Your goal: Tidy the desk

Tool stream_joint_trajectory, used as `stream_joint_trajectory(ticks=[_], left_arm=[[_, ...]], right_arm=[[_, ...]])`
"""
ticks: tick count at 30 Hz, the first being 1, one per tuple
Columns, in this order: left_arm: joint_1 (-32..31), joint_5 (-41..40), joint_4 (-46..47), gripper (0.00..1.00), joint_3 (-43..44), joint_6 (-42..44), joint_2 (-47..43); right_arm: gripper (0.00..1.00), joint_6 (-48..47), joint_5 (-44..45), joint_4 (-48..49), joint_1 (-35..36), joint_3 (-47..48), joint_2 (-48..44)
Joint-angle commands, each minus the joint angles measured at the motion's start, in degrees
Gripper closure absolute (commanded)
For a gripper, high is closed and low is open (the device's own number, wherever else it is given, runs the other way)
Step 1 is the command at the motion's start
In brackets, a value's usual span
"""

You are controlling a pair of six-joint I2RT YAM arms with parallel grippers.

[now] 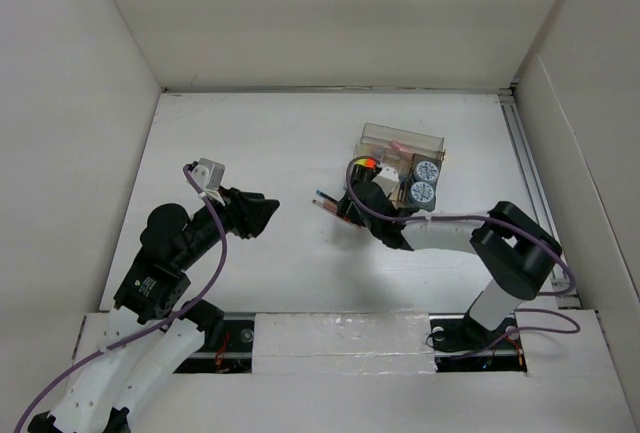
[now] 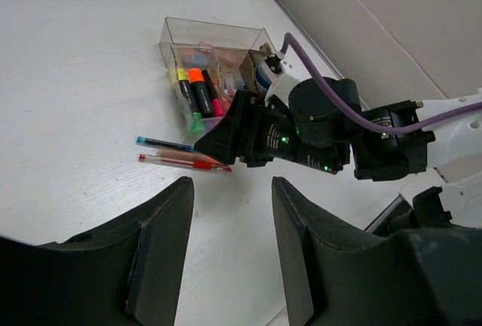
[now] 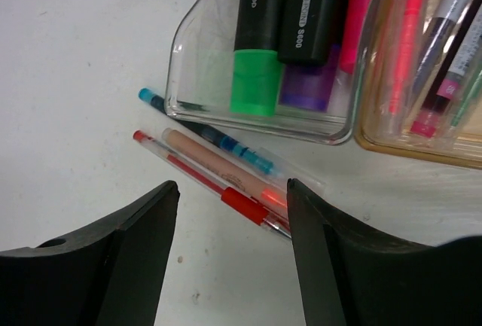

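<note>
The desk (image 1: 260, 133) takes up the whole floor of the scene, a white tabletop closed in by panel walls (image 1: 80, 103) on the left, far and right sides. A metal rail (image 1: 530, 168) runs along its right edge. Its left half and far strip lie bare, so there is wide room to move there. Right of centre sits a clear organizer box (image 1: 402, 137), with highlighters (image 3: 256, 77) in one compartment. Just outside one corner of the box lie a blue pen (image 3: 226, 145), a tan pencil (image 3: 203, 159) and a red pen (image 3: 245, 205), side by side and roughly parallel, the blue one nearest the box. The right gripper (image 3: 230, 243) hangs above them with its jaws spread and nothing held. The left gripper (image 2: 230, 243) is over bare desk left of centre, its jaws likewise apart and empty, aimed toward the pens
</note>
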Motion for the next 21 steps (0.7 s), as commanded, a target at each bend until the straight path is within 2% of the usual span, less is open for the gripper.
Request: stream_joint_trajectory(ticks=[1,2,5,13,21], left_arm=[[0.2,0.5,2.1,0.58,0.8,0.5,0.1],[0.2,0.3,2.2,0.58,0.9,0.5,0.1],[0.2,0.5,2.3,0.58,0.8,0.5,0.1],[0.2,0.3,2.3,0.58,0.8,0.5,0.1],[0.2,0.4,2.2,0.58,0.8,0.6,0.2]], right_arm=[[0.34,3.0,5.0,-1.1,0.0,1.1,-0.3],[0.28,3.4,4.5,0.8,0.0,-0.3,-0.9],[0.25,3.6,2.3,2.1,-1.5,-1.3,-0.2],[0.23,1.2,-4.6,7.6,-2.1,-1.9,2.9],[0.23,2.6,-10.8,11.9,-2.1,-4.1,4.0]])
